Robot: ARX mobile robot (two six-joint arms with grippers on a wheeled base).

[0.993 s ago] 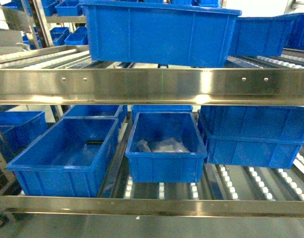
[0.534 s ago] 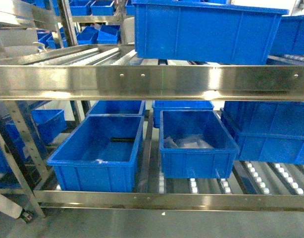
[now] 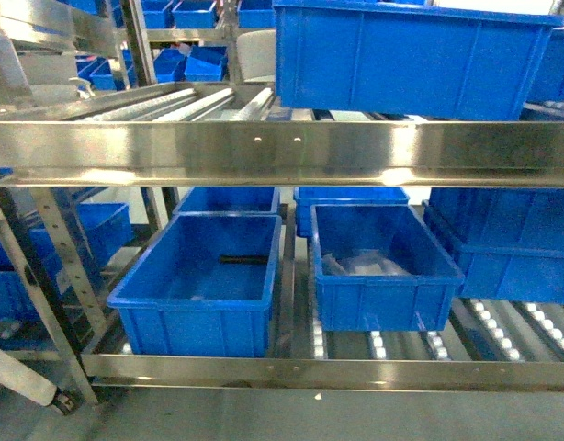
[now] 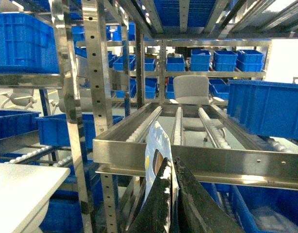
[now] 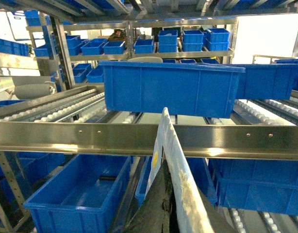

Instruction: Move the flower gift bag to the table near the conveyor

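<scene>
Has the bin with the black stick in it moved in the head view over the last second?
Not on its own. The bin slid right in the picture, but so did the steel rail, so probably the camera turned.

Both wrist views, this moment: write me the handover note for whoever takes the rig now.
Left gripper: shut on a bag, pinched edge-on.
Right gripper: shut on a bag, also edge-on; no flower print can be made out on either.
Conveyor fills the head view, with blue bins on its lanes; neither arm shows there.
Table: white corner at lower left of the left wrist view, nothing on the part in view.
Done: bags picked up.
Left: get to the table, set the flower bag on it, release.
</scene>
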